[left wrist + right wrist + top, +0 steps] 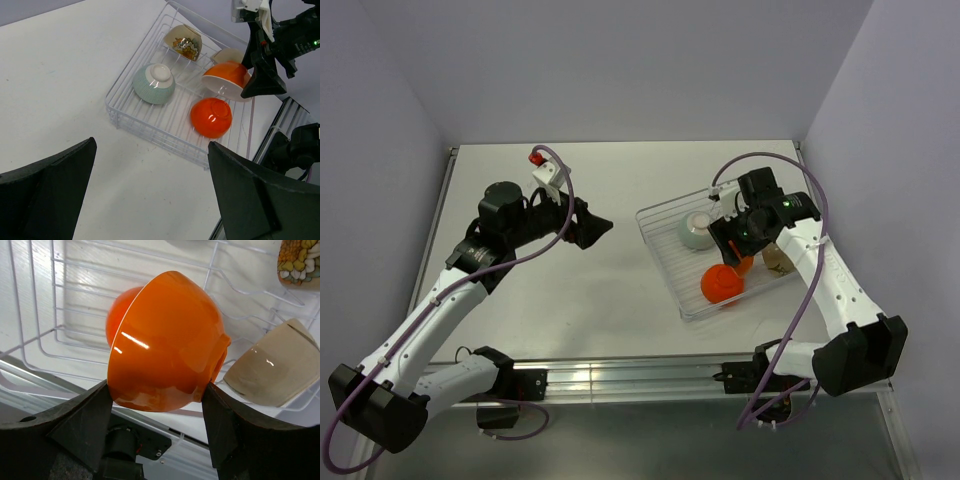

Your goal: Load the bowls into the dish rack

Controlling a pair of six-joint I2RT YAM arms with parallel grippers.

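The clear dish rack (660, 262) sits on the right of the table. My right gripper (156, 390) is shut on an orange bowl (167, 342), white inside, held tilted just above the rack's near right part (227, 80). In the rack, a second orange bowl (211, 117) and a mint green bowl (154, 84) lie upside down. A beige bowl (272, 372) and a patterned cream bowl (184, 41) lean on their sides. My left gripper (151, 150) hangs open and holding nothing over the bare table, left of the rack (150, 131).
Grey walls close the table on three sides. A metal rail (620, 378) runs along the near edge by the arm bases. A purple cable (815, 270) loops beside the right arm near the rack's right side.
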